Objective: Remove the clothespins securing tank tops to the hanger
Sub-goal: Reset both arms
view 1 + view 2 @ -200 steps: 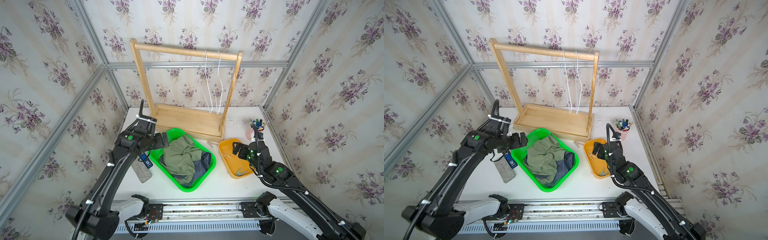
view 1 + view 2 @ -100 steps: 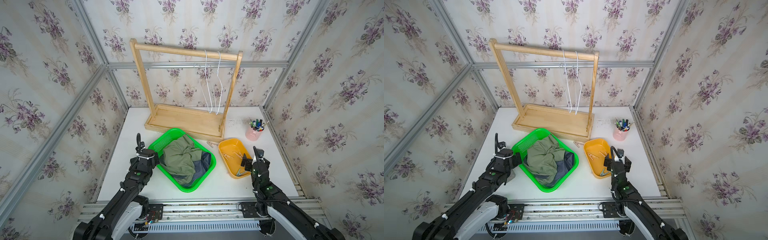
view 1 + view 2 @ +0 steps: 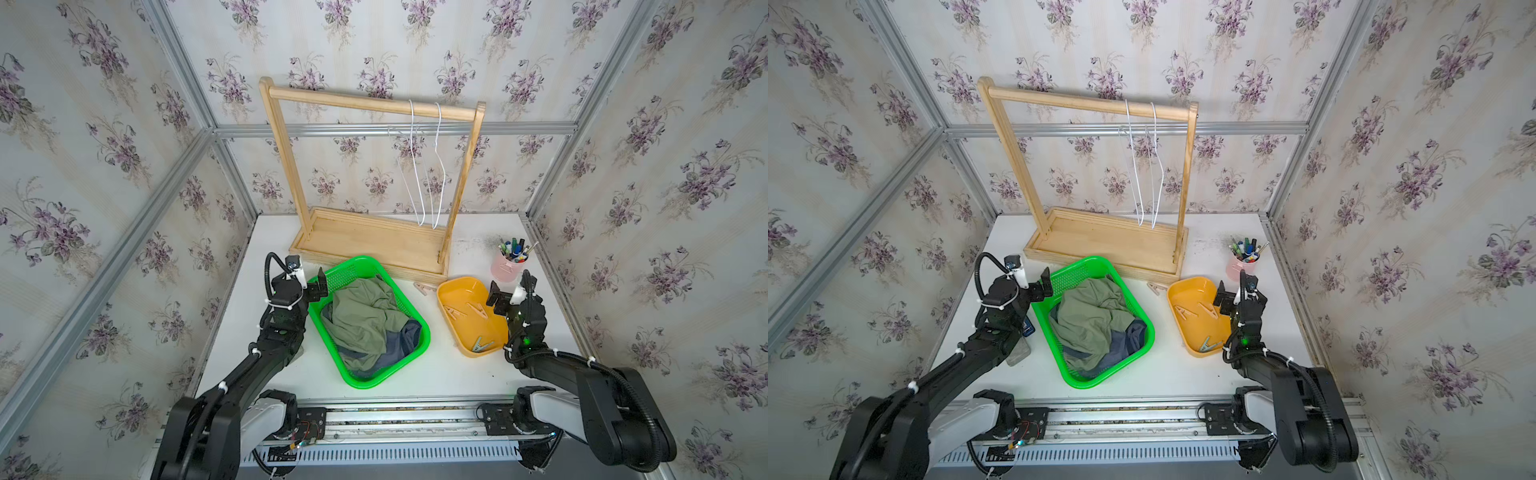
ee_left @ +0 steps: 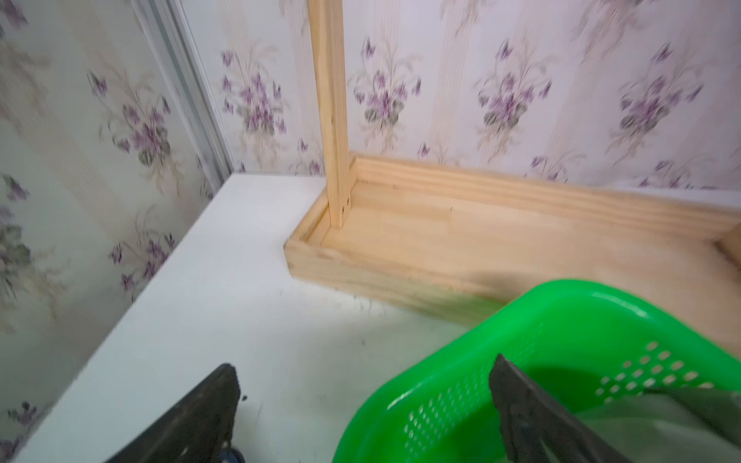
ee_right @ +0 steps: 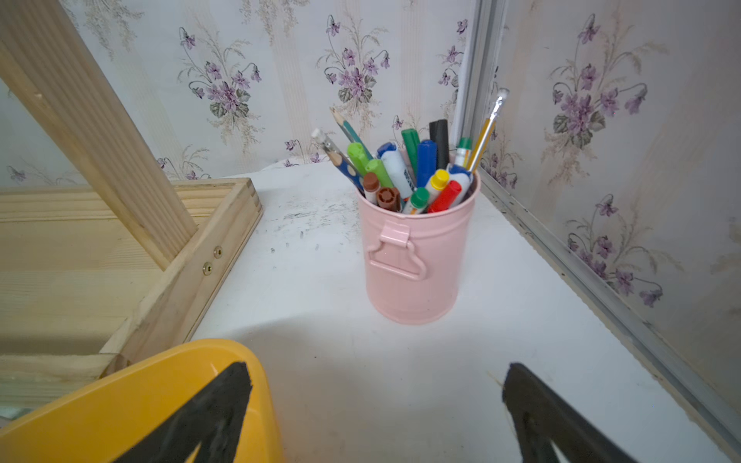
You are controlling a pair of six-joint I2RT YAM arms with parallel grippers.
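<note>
The two tank tops lie crumpled in a green basket [image 3: 415, 320], the olive one [image 3: 365, 316] over the navy one [image 3: 405, 343]. Two bare white wire hangers [image 3: 419, 166] hang on the wooden rack. Tan clothespins [image 3: 457, 309] and a grey-green one [image 3: 482, 344] lie in a yellow tray [image 3: 446, 286]; another tan one [image 3: 422, 287] rests on the table beside it. My left gripper [image 3: 309, 279] [image 4: 365, 362] is open and empty, straddling the basket's far-left corner. My right gripper [image 3: 510, 286] [image 5: 377, 365] is open and empty at the tray's right edge.
A pink cup of pens [image 3: 507, 266] [image 5: 413, 260] stands just beyond the right gripper. The rack's wooden base [image 3: 374, 241] [image 4: 441, 240] runs behind basket and tray. A grey block [image 3: 1019, 353] and a small blue item [image 3: 1027, 328] lie under the left arm. Walls close in on both sides.
Both arms have come down from a raised reach to a low, folded pose. The right gripper has shifted off the tray toward its right edge. Both grippers stayed open.
</note>
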